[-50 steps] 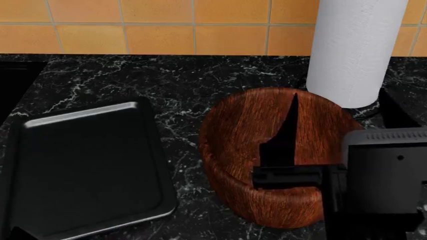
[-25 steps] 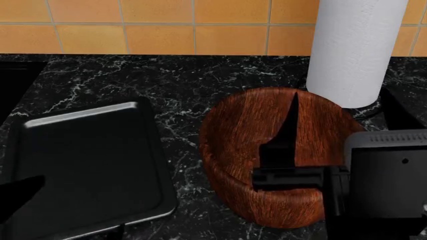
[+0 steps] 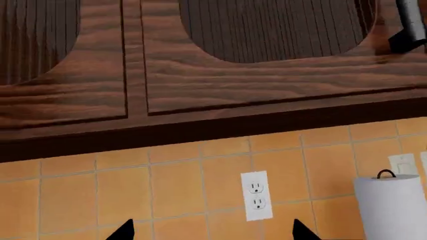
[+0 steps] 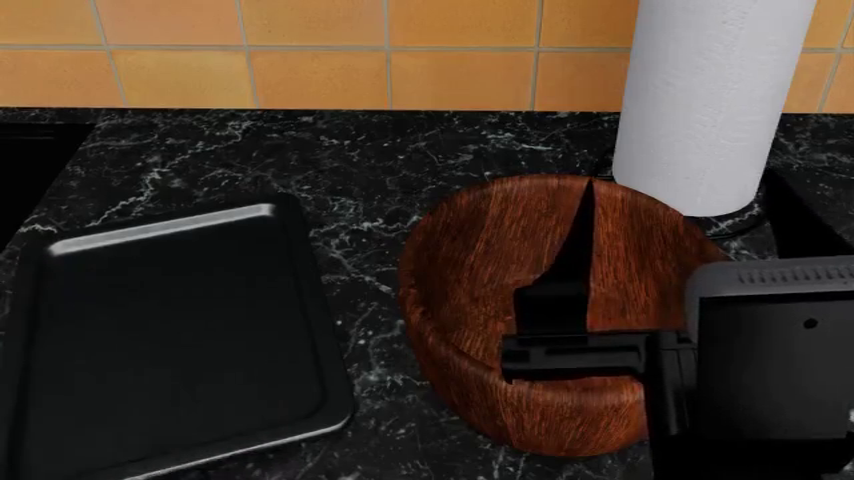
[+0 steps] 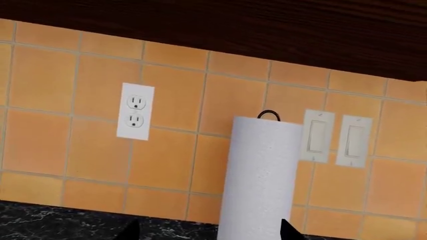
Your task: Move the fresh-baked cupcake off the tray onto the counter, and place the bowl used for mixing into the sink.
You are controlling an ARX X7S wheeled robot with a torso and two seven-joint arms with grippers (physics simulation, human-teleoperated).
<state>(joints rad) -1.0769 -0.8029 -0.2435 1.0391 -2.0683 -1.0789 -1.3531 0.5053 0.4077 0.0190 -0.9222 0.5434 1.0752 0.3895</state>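
A: Head view: where's the bowl (image 4: 534, 330)?

B: On the counter (image 4: 347, 170), right of the tray (image 4: 174, 340), apart from it. Towel roll (image 4: 707, 100) stands just behind its far rim.

A: Right gripper (image 4: 567, 275)?

B: Over the bowl. One long black finger (image 4: 577, 250) points toward the wall, reaching across the bowl's inside. The other finger is visible there too, at the right by the foot of the towel roll, so head view alone shows the jaws apart. Right wrist view shows two fingertips (image 5: 130, 231) wide apart at the frame edge, nothing between them. So spread, gripping nothing.

A: Touching the bowl?

B: Can't tell from this angle; finger may be inside or just above.

A: Left gripper (image 3: 210, 231)?

B: Out of the head view. Left wrist cam looks at the tiled wall, an outlet (image 3: 256, 196) and wood cabinets (image 3: 200, 60). Both tips (image 3: 123, 231) show, well apart, empty. Spread too.

A: Tray?

B: Flat on the counter, dark, shiny rim. Surface bare in what the head view shows; its near-left corner is cut off.

A: Cupcake? Sink?

B: Cupcake not in any view. Sink: probably the black edge at far left (image 4: 34, 150), too little shown to confirm.
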